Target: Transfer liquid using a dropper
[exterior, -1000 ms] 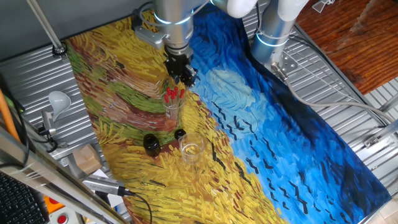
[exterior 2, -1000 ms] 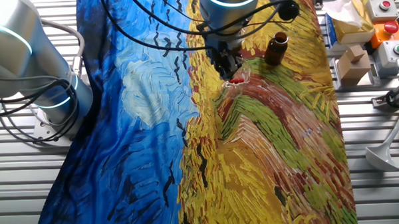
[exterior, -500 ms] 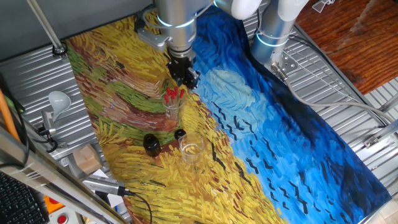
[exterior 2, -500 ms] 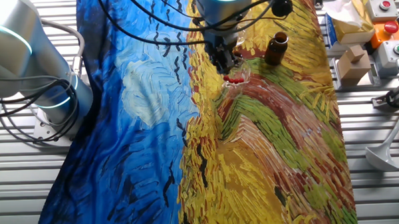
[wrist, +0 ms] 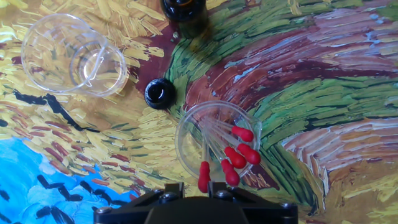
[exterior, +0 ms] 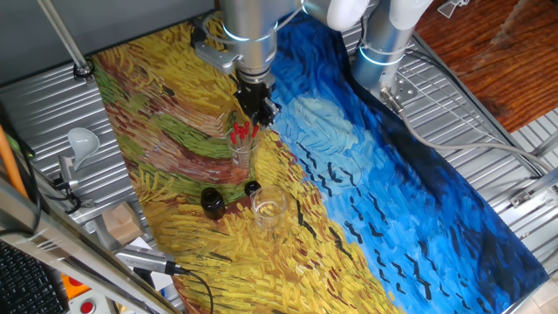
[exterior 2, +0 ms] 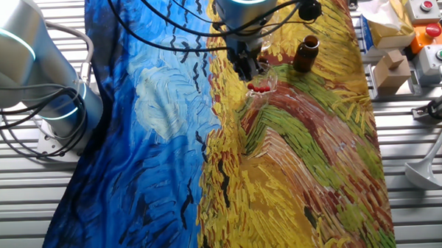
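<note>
Several droppers (wrist: 239, 155) with red bulbs (exterior: 241, 131) stand bulb-up in a small clear glass (wrist: 186, 126). They also show in the other fixed view (exterior 2: 259, 86). My gripper (exterior: 259, 110) hangs just above them, its fingers pointing down at the glass's near rim. In the hand view the gripper (wrist: 196, 189) has its jaws apart, with one red bulb (wrist: 204, 177) showing in the gap ahead of them; nothing is held. In the other fixed view the gripper (exterior 2: 246, 64) sits just beside the bulbs.
A wider clear glass (wrist: 71, 55) stands near the dropper glass (exterior: 268, 208). A dark brown bottle (exterior: 212, 201) (exterior 2: 305, 53) stands open, its black cap (wrist: 160, 93) lying on the painted cloth (exterior: 392, 201). Boxes and buttons (exterior 2: 413, 29) lie off the cloth.
My gripper has shifted a little sideways over the dropper glass, so the red bulbs now show beside it in the other fixed view. The droppers have not moved.
</note>
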You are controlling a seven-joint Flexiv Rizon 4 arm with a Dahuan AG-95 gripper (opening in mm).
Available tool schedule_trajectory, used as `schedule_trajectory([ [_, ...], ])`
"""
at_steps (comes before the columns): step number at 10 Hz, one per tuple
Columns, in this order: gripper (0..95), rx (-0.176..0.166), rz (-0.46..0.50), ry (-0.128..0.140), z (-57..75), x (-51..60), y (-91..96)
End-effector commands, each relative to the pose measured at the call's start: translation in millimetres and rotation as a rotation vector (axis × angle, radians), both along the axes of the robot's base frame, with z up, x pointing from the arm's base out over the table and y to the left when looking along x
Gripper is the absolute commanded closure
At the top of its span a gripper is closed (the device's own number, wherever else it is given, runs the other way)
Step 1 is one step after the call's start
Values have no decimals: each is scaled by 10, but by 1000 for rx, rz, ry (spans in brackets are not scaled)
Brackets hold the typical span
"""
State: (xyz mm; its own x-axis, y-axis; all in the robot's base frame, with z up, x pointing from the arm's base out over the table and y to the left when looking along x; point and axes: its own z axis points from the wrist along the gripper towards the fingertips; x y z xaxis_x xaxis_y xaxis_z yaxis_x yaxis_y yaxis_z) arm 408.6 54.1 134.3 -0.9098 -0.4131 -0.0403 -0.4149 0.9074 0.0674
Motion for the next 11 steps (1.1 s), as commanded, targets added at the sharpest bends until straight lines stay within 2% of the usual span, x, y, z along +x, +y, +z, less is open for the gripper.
schedule_trajectory([
  [1,760,-1,1,-3,-18,9,-1],
  [11,760,-10,21,-10,-40,75,-1],
])
